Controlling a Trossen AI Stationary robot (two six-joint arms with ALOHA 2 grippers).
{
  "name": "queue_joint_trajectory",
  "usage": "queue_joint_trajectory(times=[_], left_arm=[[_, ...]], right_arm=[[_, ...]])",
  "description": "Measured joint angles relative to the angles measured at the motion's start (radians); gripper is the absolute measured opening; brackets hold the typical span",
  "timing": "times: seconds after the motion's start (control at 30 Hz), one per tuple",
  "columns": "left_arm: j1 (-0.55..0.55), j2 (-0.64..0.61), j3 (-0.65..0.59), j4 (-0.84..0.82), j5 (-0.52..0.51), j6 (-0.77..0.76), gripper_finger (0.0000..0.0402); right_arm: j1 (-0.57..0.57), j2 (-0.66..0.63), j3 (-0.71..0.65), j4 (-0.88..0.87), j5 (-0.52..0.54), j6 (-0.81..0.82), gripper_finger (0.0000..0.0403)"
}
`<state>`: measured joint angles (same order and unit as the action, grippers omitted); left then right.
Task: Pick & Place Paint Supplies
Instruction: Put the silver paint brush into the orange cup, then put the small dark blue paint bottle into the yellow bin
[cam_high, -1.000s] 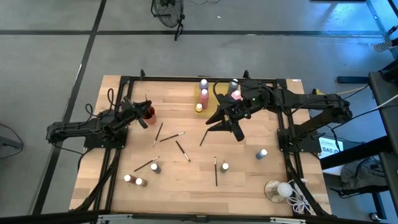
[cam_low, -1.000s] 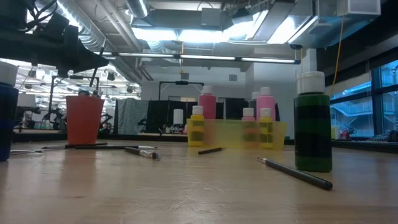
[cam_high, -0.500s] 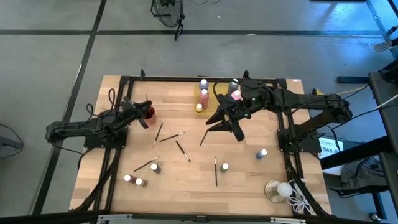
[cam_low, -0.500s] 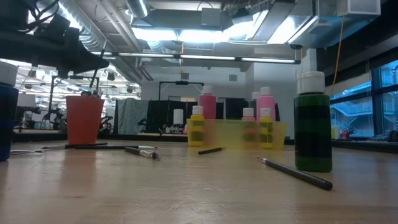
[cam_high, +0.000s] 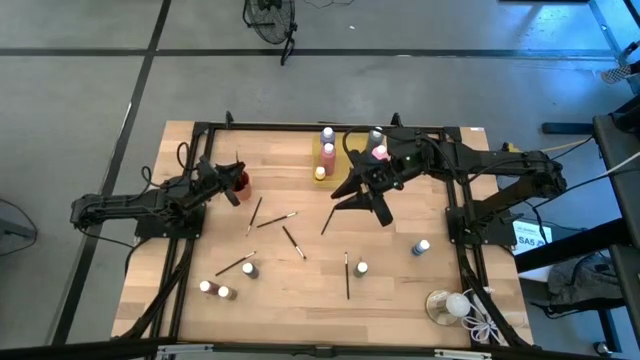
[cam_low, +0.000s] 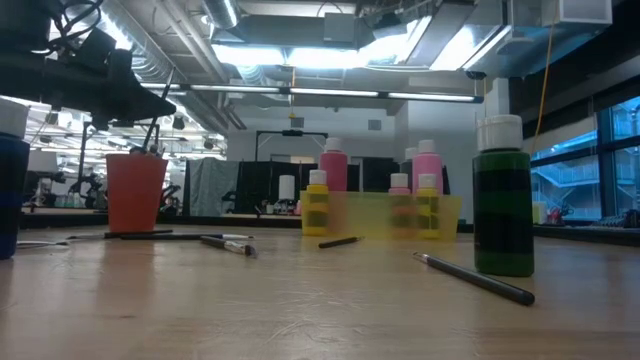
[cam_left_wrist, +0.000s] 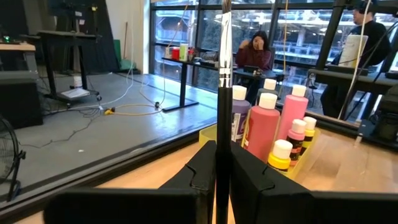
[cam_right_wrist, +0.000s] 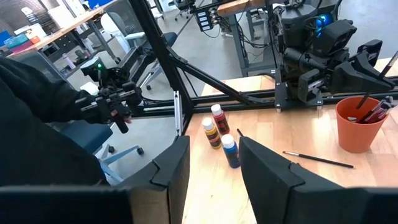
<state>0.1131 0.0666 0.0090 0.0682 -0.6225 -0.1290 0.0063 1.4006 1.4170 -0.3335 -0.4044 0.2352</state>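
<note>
While the left gripper (cam_high: 222, 183), clamping an upright paintbrush (cam_left_wrist: 223, 93), is holding just beside the red cup (cam_high: 240, 181) with almost nothing changing, the right gripper (cam_high: 368, 205) is waiting with parted fingers near the yellow tray (cam_high: 347, 172), and loose brushes (cam_high: 287, 238) and bottles (cam_high: 361, 269) are lying well apart, blocking nothing.

At my worktop (cam_low: 300, 310) level: a green bottle (cam_low: 503, 197) stands at three o'clock, a brush (cam_low: 475, 277) lying beside it; red cup (cam_low: 135, 192) at nine; yellow tray (cam_low: 385, 216) of bottles centre.
</note>
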Motion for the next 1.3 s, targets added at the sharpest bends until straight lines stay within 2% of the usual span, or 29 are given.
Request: queue_joint_trajectory(times=[0.4,0.6,0.9,1.0,1.1,1.3], left_arm=[[0.0,0.0,0.0,0.0,-0.016,-0.026,0.0084],[0.0,0.0,0.0,0.005,-0.049,-0.026,0.0098],[0.0,-0.001,0.006,0.236,-0.01,0.031,0.0102],[0.0,-0.001,0.05,0.273,0.003,0.012,0.0104],[0.0,0.0,0.113,0.243,0.072,0.037,0.0104],[0.0,0.038,0.32,0.041,0.201,0.062,0.0099]], right_arm=[[0.001,0.0,0.0,-0.005,0.0,0.001,0.014],[0.0,0.0,0.0,-0.006,0.0,0.002,0.014],[0.0,0.0,0.0,0.001,0.0,0.0,0.014],[0.0,0.0,0.0,0.001,0.0,0.0,0.014],[0.0,0.0,0.0,0.005,0.0,0.0,0.014],[0.0,0.0,0.0,0.012,0.0,0.0,0.014]])
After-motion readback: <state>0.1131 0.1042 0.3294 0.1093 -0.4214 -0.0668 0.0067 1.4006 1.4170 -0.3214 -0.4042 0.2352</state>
